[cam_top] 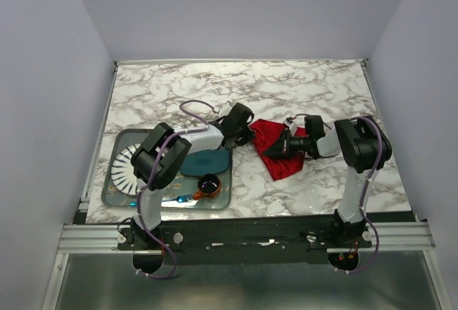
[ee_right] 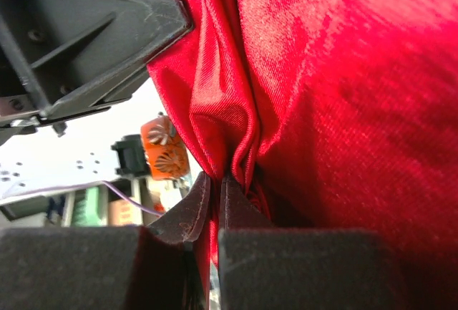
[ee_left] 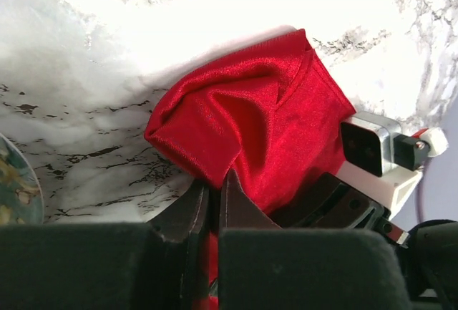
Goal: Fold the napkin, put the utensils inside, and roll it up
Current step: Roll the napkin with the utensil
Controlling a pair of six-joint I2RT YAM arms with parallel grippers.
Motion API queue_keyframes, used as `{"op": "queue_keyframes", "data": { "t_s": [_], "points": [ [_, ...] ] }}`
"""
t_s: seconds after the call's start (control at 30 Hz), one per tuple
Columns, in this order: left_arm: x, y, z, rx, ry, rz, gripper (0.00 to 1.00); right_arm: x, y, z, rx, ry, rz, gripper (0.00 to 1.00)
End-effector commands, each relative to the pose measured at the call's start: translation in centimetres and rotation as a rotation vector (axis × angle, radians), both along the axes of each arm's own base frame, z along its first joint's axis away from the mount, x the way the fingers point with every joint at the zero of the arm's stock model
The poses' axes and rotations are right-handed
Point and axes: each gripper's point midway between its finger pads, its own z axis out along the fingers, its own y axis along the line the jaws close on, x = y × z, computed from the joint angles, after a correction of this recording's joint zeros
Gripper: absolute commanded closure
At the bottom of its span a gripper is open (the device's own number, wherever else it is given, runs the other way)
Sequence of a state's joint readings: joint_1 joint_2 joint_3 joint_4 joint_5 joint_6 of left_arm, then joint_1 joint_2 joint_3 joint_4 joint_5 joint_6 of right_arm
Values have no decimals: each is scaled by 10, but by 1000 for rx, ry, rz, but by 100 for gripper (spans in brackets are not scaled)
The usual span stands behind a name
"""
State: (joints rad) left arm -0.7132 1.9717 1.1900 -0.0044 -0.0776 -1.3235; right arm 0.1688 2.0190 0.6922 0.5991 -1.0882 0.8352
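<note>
Over the marble tabletop [cam_top: 286, 88], seen from above, our left claw [cam_top: 248, 138] and right claw [cam_top: 273, 149] sit close, with the red napkin [cam_top: 283, 167] bunched between them. At the left wrist, we see our tips clenched on a napkin fold, cloth heaped just ahead. At the right wrist, that claw pinches a pleat, cloth rising beyond

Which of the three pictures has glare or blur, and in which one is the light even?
Top external: even light on the table, no glare. Left wrist: the table is burnt out to white above the napkin, which is sharp. Right wrist: the napkin fills the frame and its weave shows; the background at left is pale and blurred.
</note>
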Motion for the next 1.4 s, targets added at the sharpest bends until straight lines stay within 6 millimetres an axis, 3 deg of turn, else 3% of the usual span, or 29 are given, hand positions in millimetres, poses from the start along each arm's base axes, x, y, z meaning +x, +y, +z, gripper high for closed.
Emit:
{"op": "queue_keyframes", "data": {
  "t_s": [0.0,0.17,0.23,0.3,0.33,0.43,0.57,0.73,0.97,1.07,1.2,1.33,1.37],
  "points": [
    [-2,15,-11,180,-9,-30,100,-4,-17,-25,-194,10,22,89],
    [-14,18,-18,286,75,-49,100,-3,-34,-11,-398,-81,66,72],
    [-14,14,-13,291,80,-48,100,3,-37,10,-460,-178,79,62],
    [-15,11,-11,288,102,-41,100,-2,-39,15,-545,-209,83,55],
    [-17,11,-11,291,115,-44,100,-1,-40,28,-569,-265,81,48],
    [-18,8,-9,302,123,-51,100,-7,-37,40,-676,-349,80,38],
    [-21,8,-8,310,141,-51,100,-14,-25,39,-857,-523,38,30],
    [-23,9,-5,315,157,-52,100,-11,-10,28,-937,-704,-74,27],
    [-29,5,-7,294,195,-60,100,-10,16,19,-1048,-853,-93,27],
    [-31,3,-6,277,208,-58,100,-9,18,9,-1120,-864,-93,27],
    [-29,0,0,267,207,-65,100,-14,0,-6,-1248,-801,-137,32],
    [-28,1,6,260,203,-63,100,-23,-15,-23,-1298,-741,-143,51],
    [-28,3,7,258,202,-62,100,-25,-17,-27,-1300,-727,-142,62]
  ]
}}
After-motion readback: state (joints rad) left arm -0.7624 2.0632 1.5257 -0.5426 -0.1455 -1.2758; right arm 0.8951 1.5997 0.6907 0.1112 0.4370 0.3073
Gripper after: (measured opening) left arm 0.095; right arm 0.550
